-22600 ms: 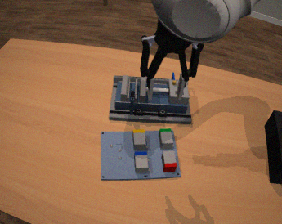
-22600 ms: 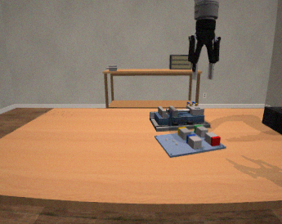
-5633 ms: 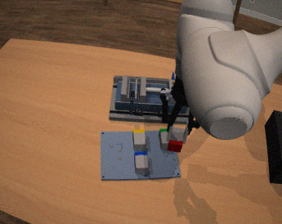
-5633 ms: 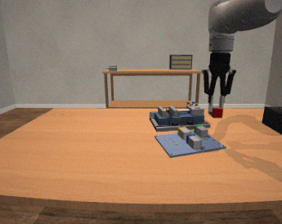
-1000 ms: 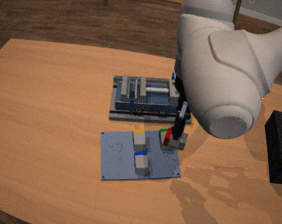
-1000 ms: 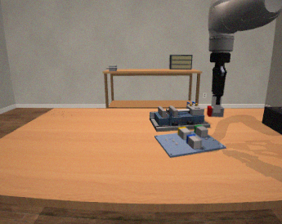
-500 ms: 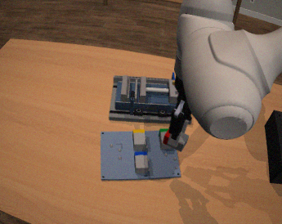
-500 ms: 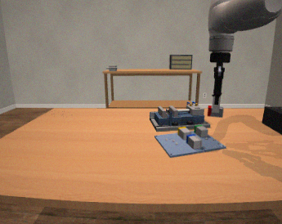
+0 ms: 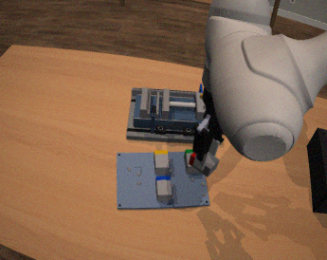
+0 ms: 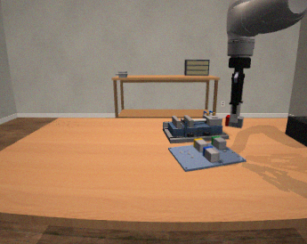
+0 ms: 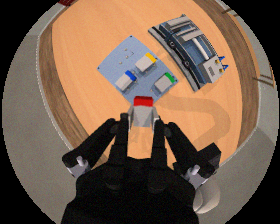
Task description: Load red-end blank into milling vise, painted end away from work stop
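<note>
Hanging in the air above the table [image 9: 61,123] [image 10: 101,174] [image 11: 80,30], the red-ended blank [image 9: 206,163] [image 10: 235,124] [image 11: 143,114] is gripped between the fingers. Three other blanks lie on the blue infeed plate [image 9: 132,196] [image 10: 186,162] [image 11: 110,67], beside the milling vise [image 9: 172,119] [image 10: 196,130] [image 11: 187,47].

Rounded pale-grey arm [image 9: 255,76] [image 10: 268,18] with black pincer [image 9: 205,139] [image 10: 236,116] [image 11: 142,111]
</note>
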Available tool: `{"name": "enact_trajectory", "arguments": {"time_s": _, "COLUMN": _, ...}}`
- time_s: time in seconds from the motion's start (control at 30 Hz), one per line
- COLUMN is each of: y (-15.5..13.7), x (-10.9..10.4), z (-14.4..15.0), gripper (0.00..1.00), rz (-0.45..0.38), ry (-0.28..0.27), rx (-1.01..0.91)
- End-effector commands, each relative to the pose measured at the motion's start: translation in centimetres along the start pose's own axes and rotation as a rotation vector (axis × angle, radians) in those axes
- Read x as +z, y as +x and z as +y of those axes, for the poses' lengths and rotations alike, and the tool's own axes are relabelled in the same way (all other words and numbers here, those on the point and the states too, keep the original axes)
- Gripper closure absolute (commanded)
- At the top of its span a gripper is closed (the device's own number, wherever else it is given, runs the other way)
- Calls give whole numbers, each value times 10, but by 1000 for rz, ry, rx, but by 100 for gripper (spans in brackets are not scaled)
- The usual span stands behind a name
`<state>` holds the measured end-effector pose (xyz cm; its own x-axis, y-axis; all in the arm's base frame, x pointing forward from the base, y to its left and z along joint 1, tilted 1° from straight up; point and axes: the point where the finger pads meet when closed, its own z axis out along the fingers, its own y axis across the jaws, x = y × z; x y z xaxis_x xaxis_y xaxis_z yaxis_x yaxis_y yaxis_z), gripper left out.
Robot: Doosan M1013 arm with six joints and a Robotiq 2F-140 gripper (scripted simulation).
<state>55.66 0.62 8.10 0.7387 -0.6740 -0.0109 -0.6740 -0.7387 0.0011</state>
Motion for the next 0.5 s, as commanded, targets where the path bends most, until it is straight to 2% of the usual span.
{"name": "enact_trajectory", "arguments": {"time_s": 0.0, "y": 0, "x": 0, "z": 0, "gripper": 100, "rz": 0, "ry": 0, "rx": 49}}
{"name": "enact_trajectory", "arguments": {"time_s": 0.47, "y": 0, "x": 0, "z": 0, "gripper": 100, "rz": 0, "ry": 1, "rx": 218}}
